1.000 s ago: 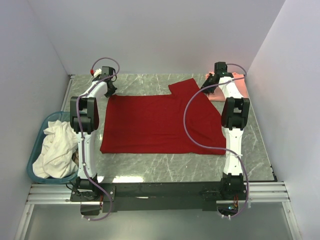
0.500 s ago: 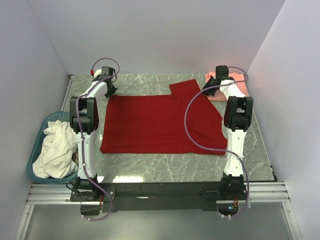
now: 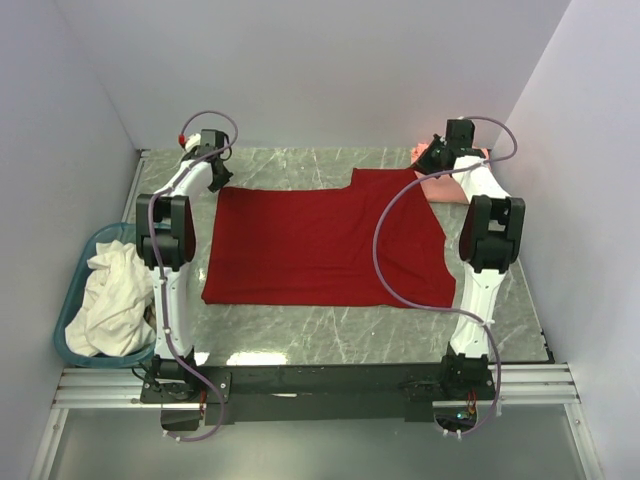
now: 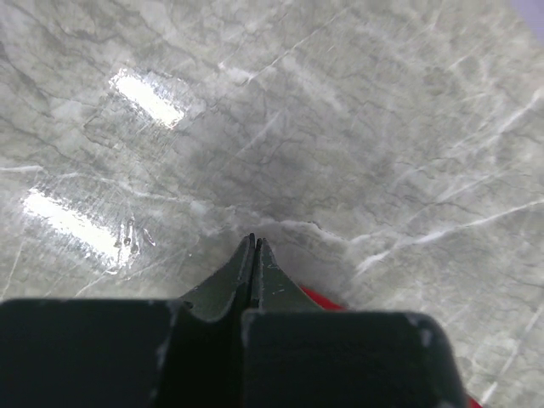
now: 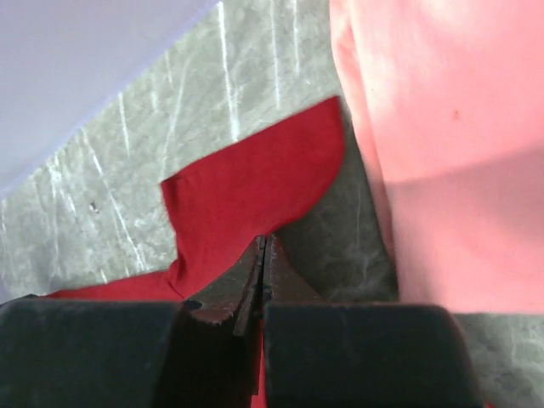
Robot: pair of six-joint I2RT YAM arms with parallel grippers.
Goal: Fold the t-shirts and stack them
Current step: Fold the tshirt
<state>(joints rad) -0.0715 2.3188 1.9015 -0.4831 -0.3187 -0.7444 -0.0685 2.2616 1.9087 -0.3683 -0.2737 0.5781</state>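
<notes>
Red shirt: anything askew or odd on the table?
Mostly flat, no spills. The red shirt is not square: its far right part juts past the far edge, toward the salmon-pink shirt.

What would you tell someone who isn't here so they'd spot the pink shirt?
Find the grey marble table with the big deep red shirt spread across its middle. Just past that shirt's far right corner, by the right wall, lies the pink shirt. It is the only pale salmon cloth there.
</notes>
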